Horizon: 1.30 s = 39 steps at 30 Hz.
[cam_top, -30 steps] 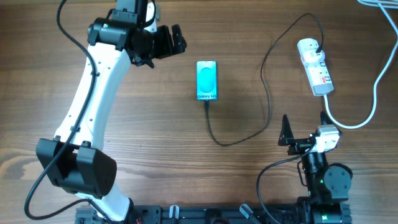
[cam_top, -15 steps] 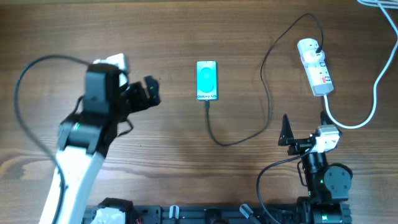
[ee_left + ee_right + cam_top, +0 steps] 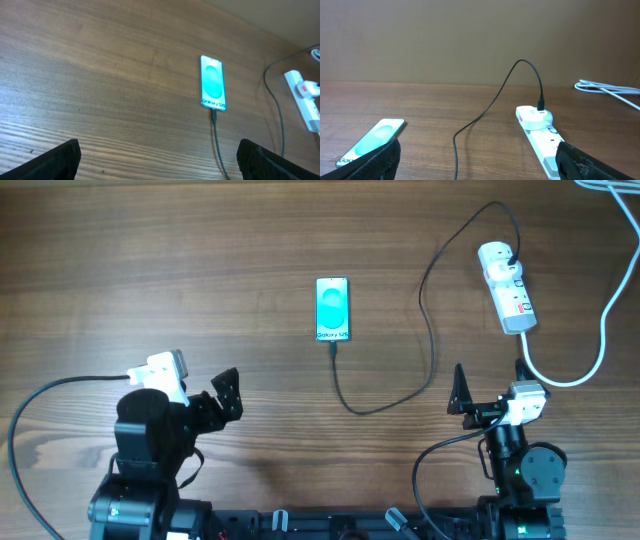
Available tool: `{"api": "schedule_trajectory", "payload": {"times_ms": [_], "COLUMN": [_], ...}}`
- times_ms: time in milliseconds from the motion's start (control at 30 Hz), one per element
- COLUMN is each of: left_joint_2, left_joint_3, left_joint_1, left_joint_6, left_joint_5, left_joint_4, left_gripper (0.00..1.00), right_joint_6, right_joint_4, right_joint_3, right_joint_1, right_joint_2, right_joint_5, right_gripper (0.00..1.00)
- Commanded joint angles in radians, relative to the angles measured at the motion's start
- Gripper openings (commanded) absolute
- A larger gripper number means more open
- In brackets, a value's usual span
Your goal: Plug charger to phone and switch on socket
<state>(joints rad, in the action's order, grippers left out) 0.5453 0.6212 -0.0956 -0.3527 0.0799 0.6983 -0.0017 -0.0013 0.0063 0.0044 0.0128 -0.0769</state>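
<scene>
Left end effector [image 3: 226,393] and right end effector [image 3: 489,385] both gaped fully w/ nothing held, right parked nr the front edge of the surface [image 3: 200,280], left still moving back towards it, well apart from the work. Phone [image 3: 333,309] lay flat mid-surface, screen lit. The charger [image 3: 432,330] tip met its near short edge and looked seated, prob. why both arms were clear. It looped right, up into the socket [image 3: 507,300]; on or off, couldn't tell. White cord [image 3: 600,350] curled beside the right arm, poss. snag on a reach there.
</scene>
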Motion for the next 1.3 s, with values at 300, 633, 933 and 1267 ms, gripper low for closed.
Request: {"api": "schedule_trajectory", "payload": {"times_ms": [300, 633, 933, 1267], "left_joint_2": [-0.33, -0.542, -0.542, -0.542], "left_joint_3": [-0.248, -0.413, -0.577, -0.616], "left_joint_1": [0.109, 0.125, 0.127, 0.128], "left_joint_6": [0.115, 0.214, 0.214, 0.215], "left_joint_5": [0.172, 0.229, 0.245, 0.046], "left_joint_4": [-0.188, -0.32, -0.682, -0.752], "left_gripper": [1.0, 1.0, 1.0, 1.0], "right_joint_6": [0.002, 0.002, 0.002, 0.002], "right_joint_4": [0.001, 0.001, 0.001, 0.001], "right_joint_3": [-0.001, -0.001, -0.001, -0.001], "right_joint_1": [0.004, 0.004, 0.004, 0.004], "right_joint_2": [-0.009, -0.009, -0.009, -0.009], "right_joint_5": [0.013, 0.013, 0.013, 0.013], "right_gripper": [1.0, 1.0, 1.0, 1.0]}}
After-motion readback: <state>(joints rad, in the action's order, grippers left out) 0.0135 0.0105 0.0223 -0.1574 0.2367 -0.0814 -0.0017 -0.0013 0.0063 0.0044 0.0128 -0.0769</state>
